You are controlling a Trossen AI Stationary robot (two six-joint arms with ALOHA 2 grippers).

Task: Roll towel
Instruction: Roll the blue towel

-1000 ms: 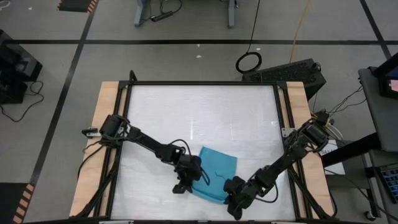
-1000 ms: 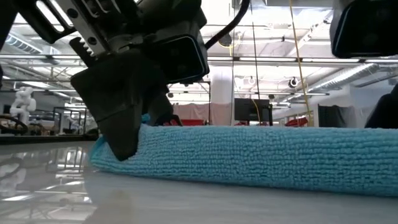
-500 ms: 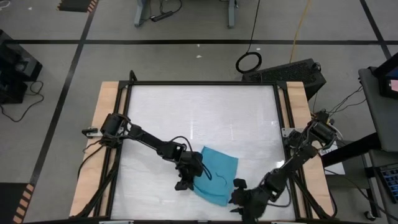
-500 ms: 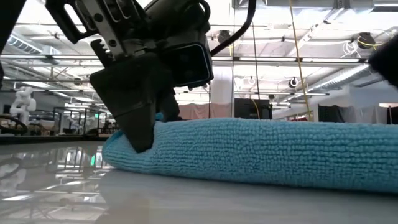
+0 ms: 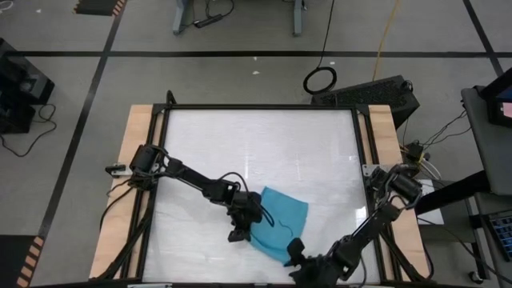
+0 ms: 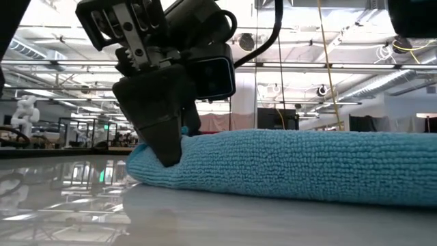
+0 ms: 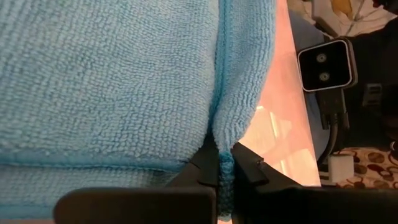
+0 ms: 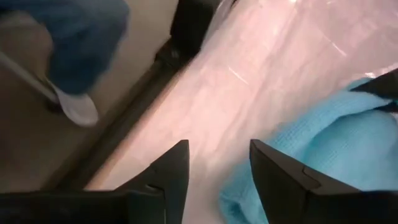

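The teal towel (image 5: 282,219) lies on the white table toward its near edge, bunched into a thick roll along its near side (image 6: 307,164). My left gripper (image 5: 238,234) stands at the towel's left end and is shut on it (image 6: 166,154). My right gripper (image 5: 294,248) is by the towel's near right corner, close to the table's near edge. It is open (image 8: 217,165) with nothing between its fingers, and the towel (image 8: 329,140) lies off to one side of them. My left gripper pinches a raised fold of the towel's left end (image 7: 225,146), beside the hem seam, between its two fingers. The fingers (image 6: 160,133) come from above, pointing down. The towel rests on the table, slack, its left end bunched against the fingers.
The black frame rail (image 8: 134,87) runs along the table's near edge close to my right gripper. A person's shoe and trouser leg (image 8: 78,109) show on the floor beyond it. Bare white tabletop (image 5: 256,152) spreads toward the far side.
My right gripper has opened, let go of the towel's near right corner and drawn back toward the table's near edge. My left gripper, still shut, has shifted a little toward the table's far side, taking the towel's left end along with it.
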